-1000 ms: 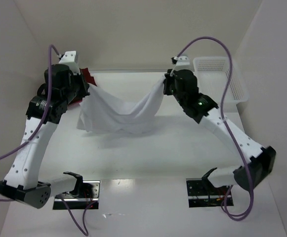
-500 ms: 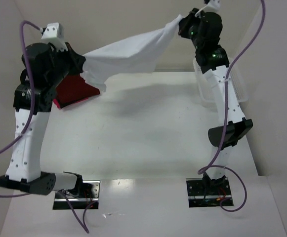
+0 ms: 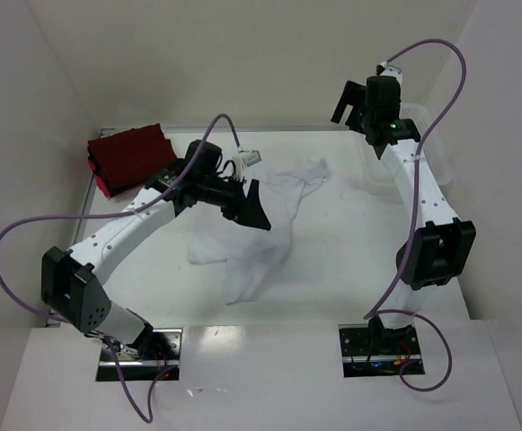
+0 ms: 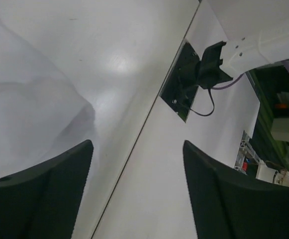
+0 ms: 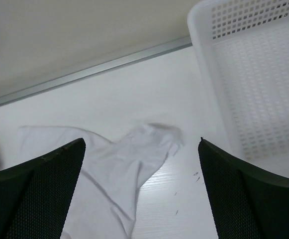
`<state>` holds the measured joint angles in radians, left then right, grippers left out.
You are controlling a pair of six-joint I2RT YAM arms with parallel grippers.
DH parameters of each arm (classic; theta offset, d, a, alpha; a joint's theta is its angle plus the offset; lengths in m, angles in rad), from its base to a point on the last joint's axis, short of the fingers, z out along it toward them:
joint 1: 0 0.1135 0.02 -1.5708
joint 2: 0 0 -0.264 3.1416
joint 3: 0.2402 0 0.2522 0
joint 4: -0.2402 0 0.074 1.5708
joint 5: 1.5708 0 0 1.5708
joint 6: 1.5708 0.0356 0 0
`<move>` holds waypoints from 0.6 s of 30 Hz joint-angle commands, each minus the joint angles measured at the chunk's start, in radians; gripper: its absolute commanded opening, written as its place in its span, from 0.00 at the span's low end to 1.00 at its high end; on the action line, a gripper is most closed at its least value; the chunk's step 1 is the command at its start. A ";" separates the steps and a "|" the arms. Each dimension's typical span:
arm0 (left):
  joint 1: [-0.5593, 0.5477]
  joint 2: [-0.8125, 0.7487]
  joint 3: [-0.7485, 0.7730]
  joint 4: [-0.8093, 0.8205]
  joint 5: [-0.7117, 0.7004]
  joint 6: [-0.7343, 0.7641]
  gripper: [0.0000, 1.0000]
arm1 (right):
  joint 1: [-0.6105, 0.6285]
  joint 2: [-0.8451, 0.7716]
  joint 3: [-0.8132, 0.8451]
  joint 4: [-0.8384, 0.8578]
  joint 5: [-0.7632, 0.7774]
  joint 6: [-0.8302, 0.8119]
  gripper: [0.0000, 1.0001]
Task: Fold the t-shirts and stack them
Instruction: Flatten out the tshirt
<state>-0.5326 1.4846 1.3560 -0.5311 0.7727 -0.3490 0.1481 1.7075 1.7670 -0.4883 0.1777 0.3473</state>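
Top external view: we see the plain white soft-cloth t-shirt (image 3: 259, 235) lying crumpled and unfolded in the middle of the white table (image 3: 350, 260). The left gripper (image 3: 250, 211) hovers over it, jaws apart and empty. The right gripper (image 3: 354, 101) hangs raised at the far right, jaws spread wide and holding nothing, near the white plastic mesh basket (image 5: 253, 84). The flat, folded dark red t-shirts (image 3: 128, 158) sit at the far left corner, apart from the white one.
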 commanded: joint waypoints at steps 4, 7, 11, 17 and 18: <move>0.077 -0.118 0.130 -0.052 -0.269 0.035 0.95 | 0.013 -0.127 0.058 -0.002 -0.075 -0.042 1.00; 0.086 -0.127 0.123 -0.065 -0.477 0.020 0.98 | 0.014 -0.139 0.034 -0.012 -0.178 -0.033 1.00; 0.122 -0.118 0.068 -0.165 -0.717 -0.034 0.99 | 0.107 -0.177 -0.104 -0.012 -0.181 -0.033 1.00; 0.193 -0.177 -0.154 -0.173 -0.722 -0.165 0.99 | 0.195 -0.242 -0.392 0.092 -0.222 0.063 1.00; 0.209 -0.220 -0.213 -0.094 -0.678 -0.207 0.99 | 0.208 -0.251 -0.431 0.104 -0.219 0.080 1.00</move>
<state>-0.3565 1.3434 1.2495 -0.6580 0.1050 -0.4314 0.3262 1.4894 1.4409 -0.4414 -0.0197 0.3697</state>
